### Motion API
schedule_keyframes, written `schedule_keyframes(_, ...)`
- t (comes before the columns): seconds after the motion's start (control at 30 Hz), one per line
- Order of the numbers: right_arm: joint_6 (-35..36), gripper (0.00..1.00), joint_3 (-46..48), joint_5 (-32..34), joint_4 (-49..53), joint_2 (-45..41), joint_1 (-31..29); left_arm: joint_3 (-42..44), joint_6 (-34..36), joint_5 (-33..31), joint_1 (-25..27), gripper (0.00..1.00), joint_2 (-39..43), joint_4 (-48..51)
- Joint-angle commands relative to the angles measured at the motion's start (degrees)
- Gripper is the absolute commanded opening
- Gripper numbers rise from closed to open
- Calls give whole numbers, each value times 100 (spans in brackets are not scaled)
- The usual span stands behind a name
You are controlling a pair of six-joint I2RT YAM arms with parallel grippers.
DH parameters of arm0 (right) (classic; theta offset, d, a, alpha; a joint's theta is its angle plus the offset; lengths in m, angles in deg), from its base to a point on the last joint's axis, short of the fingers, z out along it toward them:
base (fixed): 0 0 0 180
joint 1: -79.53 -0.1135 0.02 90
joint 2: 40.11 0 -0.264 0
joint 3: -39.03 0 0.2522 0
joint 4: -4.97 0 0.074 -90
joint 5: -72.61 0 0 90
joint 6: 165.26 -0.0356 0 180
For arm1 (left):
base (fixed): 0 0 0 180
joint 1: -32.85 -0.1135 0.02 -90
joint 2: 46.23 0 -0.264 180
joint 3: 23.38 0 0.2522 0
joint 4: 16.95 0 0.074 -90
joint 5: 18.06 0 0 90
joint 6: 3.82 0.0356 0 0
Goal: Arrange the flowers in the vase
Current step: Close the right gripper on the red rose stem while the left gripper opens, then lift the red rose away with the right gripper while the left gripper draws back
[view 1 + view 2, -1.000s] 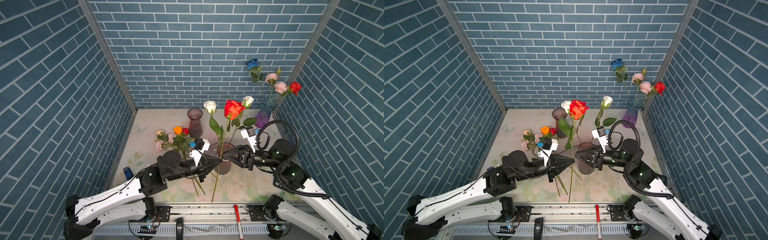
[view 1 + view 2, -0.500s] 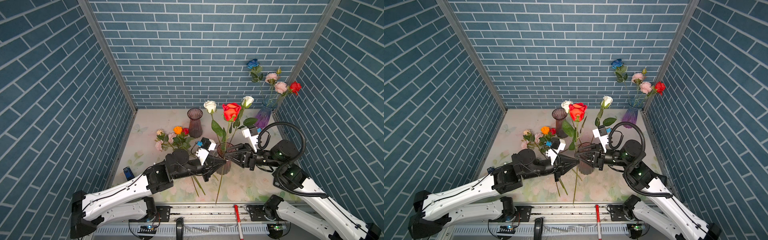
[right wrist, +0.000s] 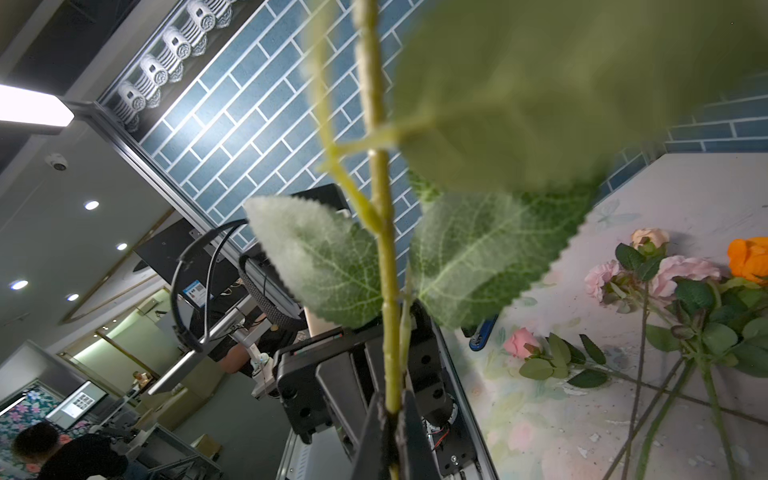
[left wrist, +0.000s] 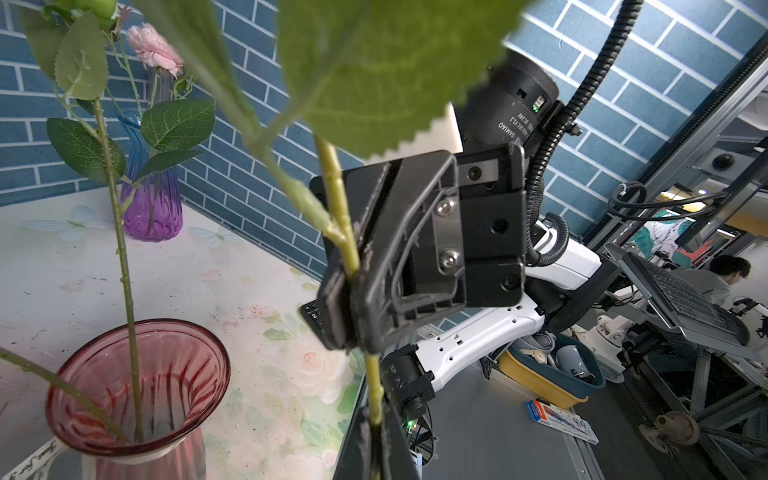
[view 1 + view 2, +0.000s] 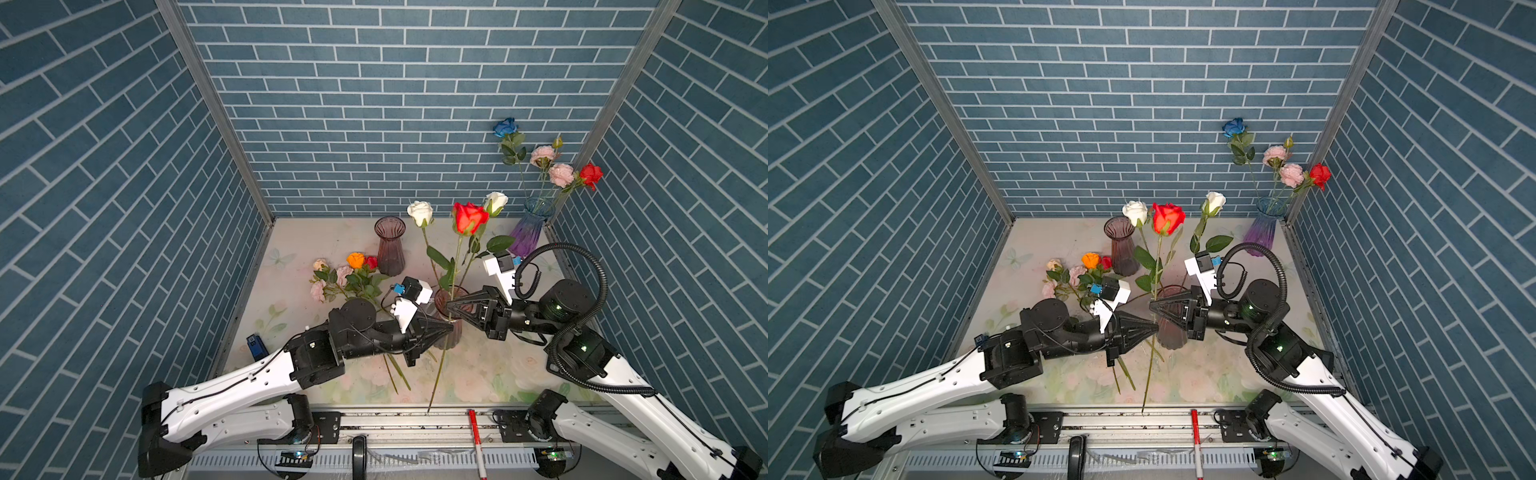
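The red rose (image 5: 468, 217) hangs upright just beside the red vase (image 5: 453, 340), outside it. The right hand (image 5: 449, 308) is clamped on its stem near the rim. The left hand (image 5: 449, 328) surrounds the stem lower down, grip unclear.

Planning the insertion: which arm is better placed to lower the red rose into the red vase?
Right, probably. The right end effector is shut on the stem of the red rose, by the mouth of the red vase; the left end effector sits lower on it, beside the vase's body.
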Motion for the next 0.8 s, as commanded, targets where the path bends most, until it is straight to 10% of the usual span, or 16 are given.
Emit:
schedule_keyframes(0.0,504,0,-426,218,751,-100,-43,-146,34,-303,-26,45,111,300)
schedule_keyframes(0.07,1116,0,-901,722,1660,-168,-39,-49,24,-602,-21,87,281,627)
schedule_keyframes(0.17,2375,0,-2244,1855,3485,65,-44,363,-117,-1199,-27,99,739,1051)
schedule_keyframes(0.37,3714,0,-4678,4641,5178,1101,-35,1936,-846,-2569,-25,100,2210,1184)
schedule_keyframes(0.77,3988,0,-5683,4722,4816,2367,31,3922,-1605,-3642,-26,91,3661,665)
